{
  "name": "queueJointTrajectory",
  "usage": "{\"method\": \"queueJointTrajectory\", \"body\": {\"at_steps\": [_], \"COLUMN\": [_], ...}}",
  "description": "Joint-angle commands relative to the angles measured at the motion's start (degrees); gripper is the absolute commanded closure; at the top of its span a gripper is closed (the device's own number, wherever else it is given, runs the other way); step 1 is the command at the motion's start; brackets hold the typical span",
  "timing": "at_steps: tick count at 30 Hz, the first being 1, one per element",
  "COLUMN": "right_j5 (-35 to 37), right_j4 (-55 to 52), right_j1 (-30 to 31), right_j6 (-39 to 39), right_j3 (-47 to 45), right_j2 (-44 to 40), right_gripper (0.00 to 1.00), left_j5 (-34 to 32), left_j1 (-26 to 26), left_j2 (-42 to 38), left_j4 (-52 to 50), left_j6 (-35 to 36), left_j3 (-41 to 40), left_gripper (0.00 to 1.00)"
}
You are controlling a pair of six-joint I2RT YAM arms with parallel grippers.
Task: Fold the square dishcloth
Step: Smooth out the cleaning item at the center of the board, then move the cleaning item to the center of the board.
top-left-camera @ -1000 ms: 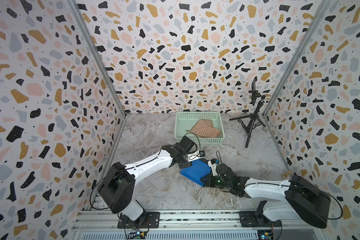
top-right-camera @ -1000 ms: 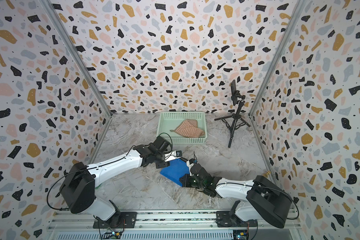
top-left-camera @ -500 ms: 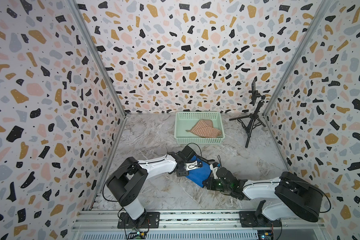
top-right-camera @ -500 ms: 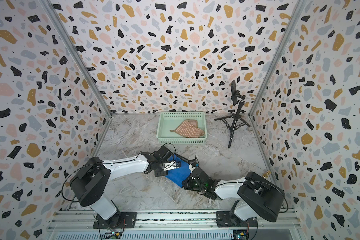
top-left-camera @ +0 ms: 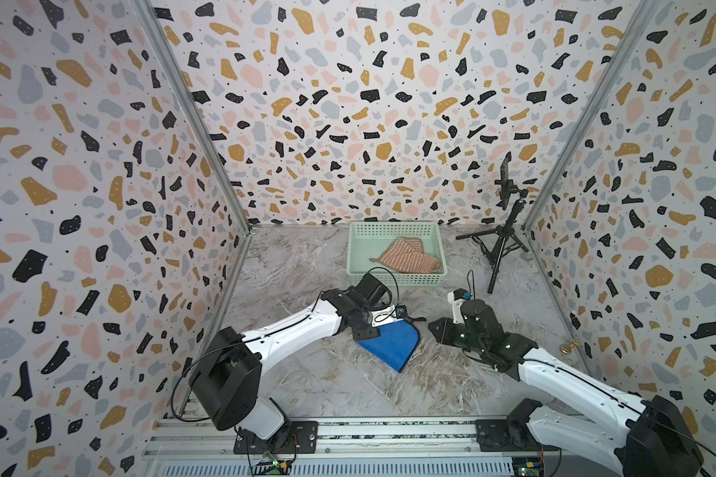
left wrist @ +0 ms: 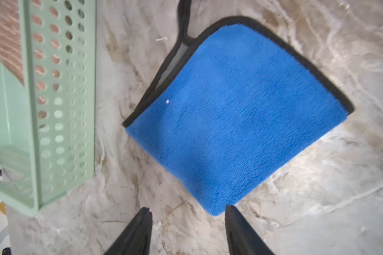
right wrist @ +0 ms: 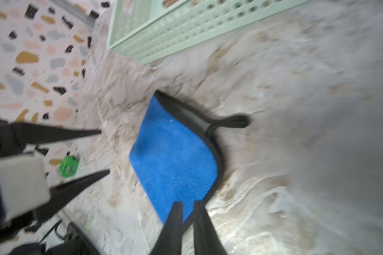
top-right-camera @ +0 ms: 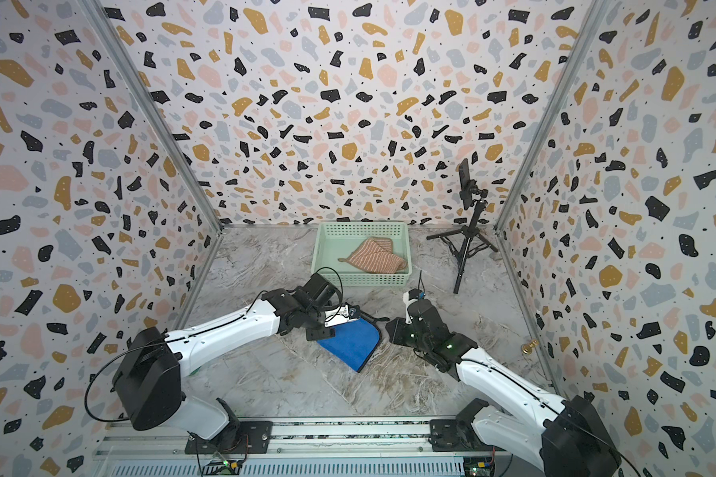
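left wrist view showed the dishcloth [left wrist: 230,114] lying folded on the near side of the basket [left wrist: 60,88]. your left gripper [left wrist: 187,209] hung spread and empty at its corner; your right gripper [right wrist: 187,202] was barely parted, pinching nothing. the fold looked finished; next, lift both clear without snagging.

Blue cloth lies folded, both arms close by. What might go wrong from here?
1. The right gripper has its jaws barely parted clear of the bound edge of the blue dishcloth; coming back in low might snag it and drag the top layer open.
2. The left gripper stands open beside the folded corner; a low move could nudge it.
3. Near the hanging loop, a grey strip of the under layer shows, so the fold may count as uneven.
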Motion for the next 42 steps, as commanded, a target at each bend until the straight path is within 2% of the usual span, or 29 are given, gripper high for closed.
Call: {"method": "queueJointTrajectory", "body": {"at_steps": [1, 3, 6, 10, 17, 23, 27, 32, 37, 39, 40, 41, 42], "right_j5": [3.7, 4.7, 7.6, 10.1, 9.1, 9.0, 8.1, 7.2, 7.5, 8.9, 9.6, 10.3, 11.0], "right_j4": [-7.7, -7.7, -7.6, -6.2, -3.2, -1.8, -1.3, -1.1, -2.6, -4.4, -5.2, -6.4, -7.6], "right_j1": [-4.8, -7.5, -8.2, -8.3, -8.3, -8.3, -8.3, -8.2, -8.2, -8.2, -8.2, -8.2, -8.2], "right_j6": [-5.5, -5.7, -7.0, -8.9, -8.9, -8.8, -8.7, -8.8, -9.4, -9.6, -10.0, -10.3, -10.8], "right_j3": [1.2, 1.0, 0.7, -0.6, -3.1, -4.9, -4.9, -4.7, -3.1, -1.8, -1.0, 0.1, 1.5], "right_j2": [-1.3, -0.9, 0.3, 1.2, -1.1, -3.2, -2.5, -2.2, -1.5, -1.1, -0.9, -0.7, -0.5], "right_gripper": [0.74, 0.70, 0.61, 0.57, 0.55, 0.54, 0.53, 0.49, 0.32, 0.19, 0.09, 0.04, 0.02], "left_j5": [3.8, 5.7, 9.9, 11.0, 8.2, 7.0, 3.8, 3.7, 3.7, 3.4, 3.5, 3.6, 3.5], "left_j1": [-2.2, -2.6, -2.7, -2.7, -1.9, 2.7, 5.5, 13.0, 22.7, 25.8, 27.1, 28.6, 30.3], "left_j2": [4.7, 7.6, 11.2, 16.8, 23.7, 23.7, 21.5, 17.4, 13.0, 11.9, 11.5, 11.3, 11.2], "left_j4": [-2.5, -3.2, -5.1, -7.6, -10.3, -11.7, -11.8, -12.3, -12.1, -12.1, -12.0, -11.9, -11.5], "left_j6": [-2.9, -3.1, -2.9, -1.8, 1.0, 2.3, 4.1, 5.4, 8.1, 9.0, 9.6, 10.3, 11.2], "left_j3": [3.4, 5.6, 9.0, 12.9, 14.4, 12.4, 8.3, 4.0, 2.0, 2.0, 2.1, 2.1, 2.2], "left_gripper": [0.40, 0.33, 0.24, 0.20, 0.16, 0.19, 0.20, 0.23, 0.23, 0.23, 0.23, 0.23, 0.23]}}
